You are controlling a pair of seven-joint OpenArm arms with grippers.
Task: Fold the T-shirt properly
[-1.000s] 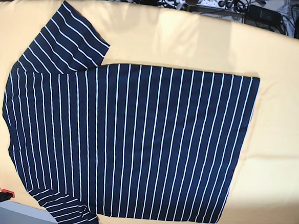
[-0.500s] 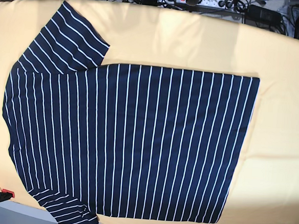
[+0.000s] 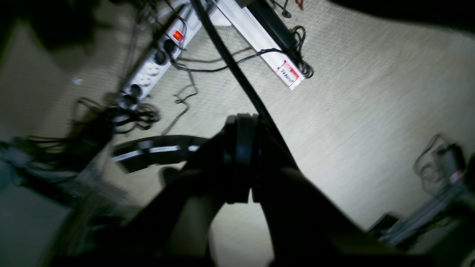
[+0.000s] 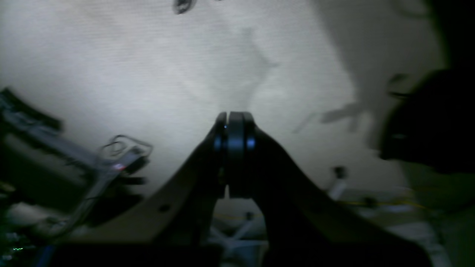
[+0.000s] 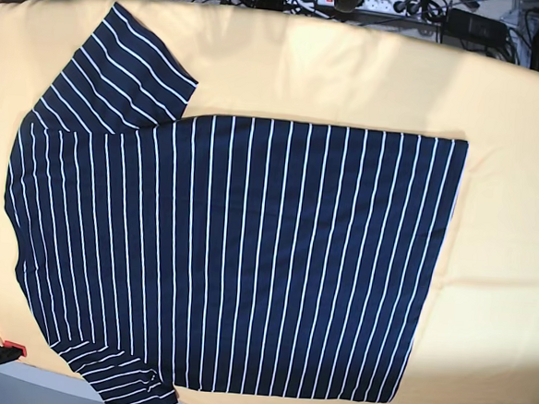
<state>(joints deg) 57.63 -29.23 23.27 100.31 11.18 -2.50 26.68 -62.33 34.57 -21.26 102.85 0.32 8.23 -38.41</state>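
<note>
One T-shirt (image 5: 239,246) flat, long axis left-right, collar end left; both jaws fully closed, empty.

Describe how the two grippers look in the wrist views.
The left gripper is black, with two broad curved fingers that narrow into flat, rounded pads; a thick black cable runs past its tip. The right gripper has the same dark forked shape and rounded pads, with small blue glints on the pad sides and a small round hole in one finger. No lettering shows on either.
</note>
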